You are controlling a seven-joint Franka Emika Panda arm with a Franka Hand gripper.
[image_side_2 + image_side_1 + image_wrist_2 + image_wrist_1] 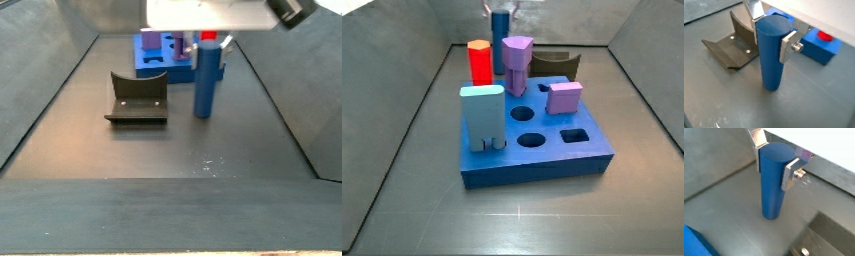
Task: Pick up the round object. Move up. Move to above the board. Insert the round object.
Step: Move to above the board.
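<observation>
The round object (771, 188) is a tall medium-blue cylinder standing upright, its foot at the grey floor. It also shows in a wrist view (771, 55) and in both side views (500, 24) (207, 85). My gripper (774, 163) (771, 35) is shut on it near its top, with one silver finger (791, 174) pressed against each side. In a side view the gripper (207, 42) hangs over the peg. The board (543, 168) is a thick dark-blue block with round and square holes. It lies apart from the peg (821, 54) (158, 62).
On the board stand a red peg (478, 62), a purple peg (517, 60), a light-blue block (481, 118) and a purple cube (564, 97). The dark fixture (138, 98) (734, 45) (556, 65) stands beside the peg. Grey walls enclose the floor.
</observation>
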